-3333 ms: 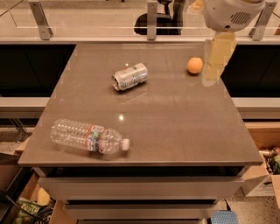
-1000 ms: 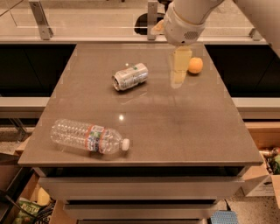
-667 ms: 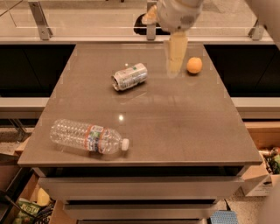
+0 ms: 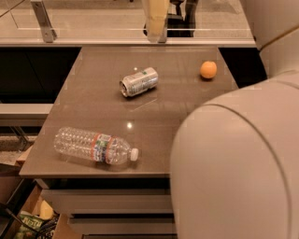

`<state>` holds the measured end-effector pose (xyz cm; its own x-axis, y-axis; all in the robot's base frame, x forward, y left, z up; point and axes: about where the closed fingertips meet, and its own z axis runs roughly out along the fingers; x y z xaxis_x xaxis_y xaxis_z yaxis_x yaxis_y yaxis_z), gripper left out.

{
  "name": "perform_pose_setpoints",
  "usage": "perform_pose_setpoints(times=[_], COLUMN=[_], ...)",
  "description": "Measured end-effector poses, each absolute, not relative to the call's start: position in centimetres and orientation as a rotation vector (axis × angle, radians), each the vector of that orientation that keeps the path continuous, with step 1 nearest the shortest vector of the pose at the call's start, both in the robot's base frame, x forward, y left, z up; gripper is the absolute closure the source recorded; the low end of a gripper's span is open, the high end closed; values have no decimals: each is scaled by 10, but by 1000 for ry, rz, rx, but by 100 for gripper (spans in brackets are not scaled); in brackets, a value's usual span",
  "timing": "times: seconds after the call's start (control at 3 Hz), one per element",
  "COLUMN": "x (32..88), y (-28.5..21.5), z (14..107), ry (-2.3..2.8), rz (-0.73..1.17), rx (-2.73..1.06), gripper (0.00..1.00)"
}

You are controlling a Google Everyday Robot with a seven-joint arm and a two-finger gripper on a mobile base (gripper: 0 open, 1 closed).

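A Google Everyday Robot's gripper [image 4: 156,14] is seen at the top of the frame, held in the air beyond the soda can [image 4: 138,82] and over the far edge of the table [image 4: 177,112]. Only its pale yellow lower part is shown, the rest being cut off by the upper border. Whether its jaws are parted or pressed together cannot be told, and nothing is seen to be held or touched by it.

The soda can, silver with a green patch on its label, is the thing nearest to the gripper. It is laid on its side on the far half of the brown table, with its open-top end turned toward the near left. To the right of the can, well apart from it, an orange [image 4: 208,69] is set close to the table's far right corner. Nearer the camera than the can and to its left, a clear plastic water bottle [image 4: 93,145] is laid on its side by the front edge, its white cap pointed right. To the right of the can, the foreground is filled by the robot's cream arm [image 4: 233,168].
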<state>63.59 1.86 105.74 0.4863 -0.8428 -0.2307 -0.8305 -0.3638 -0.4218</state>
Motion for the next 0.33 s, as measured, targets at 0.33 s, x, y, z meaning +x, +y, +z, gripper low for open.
perform_pose_setpoints(times=[0.33], x=[646], y=[12], z=[1097], ry=[1356], rz=[-125], rx=[-2156], gripper=[0])
